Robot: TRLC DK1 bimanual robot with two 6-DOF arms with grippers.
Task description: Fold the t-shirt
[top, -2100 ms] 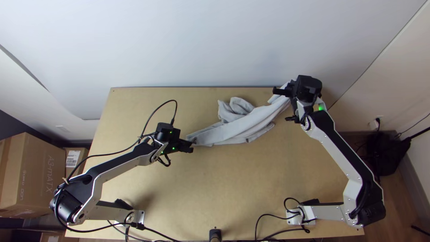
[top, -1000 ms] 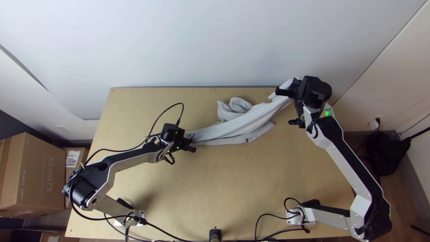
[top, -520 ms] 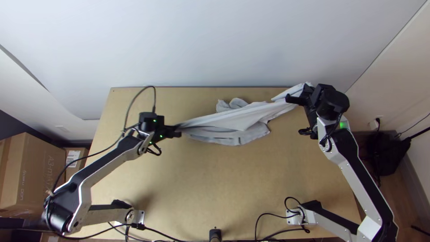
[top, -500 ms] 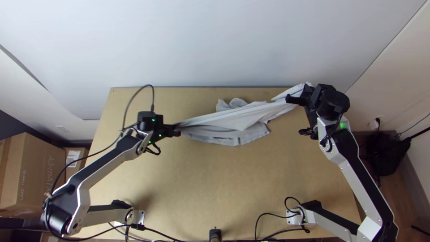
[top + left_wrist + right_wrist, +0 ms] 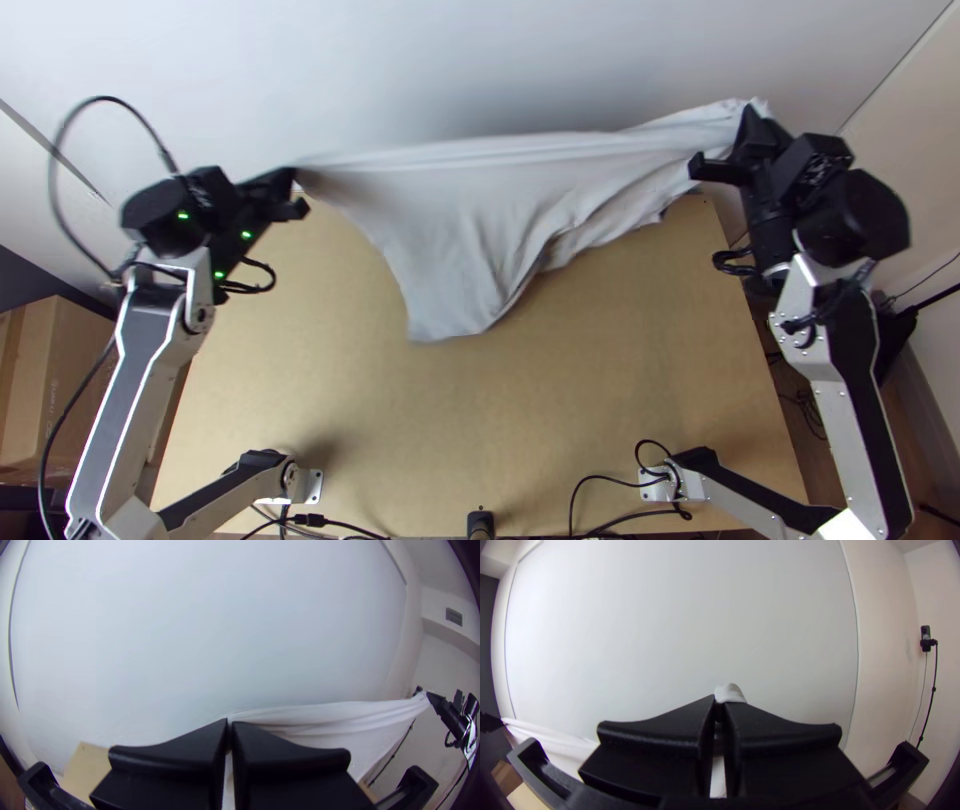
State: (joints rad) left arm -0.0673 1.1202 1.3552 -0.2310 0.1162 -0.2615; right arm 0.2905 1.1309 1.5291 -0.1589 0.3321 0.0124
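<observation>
T-shirt point(image 5: 465, 215) hung between my left gripper point(image 5: 229, 724), ten o'clock, and right gripper point(image 5: 720, 703), two o'clock, both pinching it. Judged spreading step; next needs level lowering.

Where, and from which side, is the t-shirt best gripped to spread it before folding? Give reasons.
The t-shirt is probably best pinched at both ends of its upper edge, the left gripper and right gripper each coming from its own side. That edge is stretched between their jaws; the rest hangs loosely, so it should open out.
</observation>
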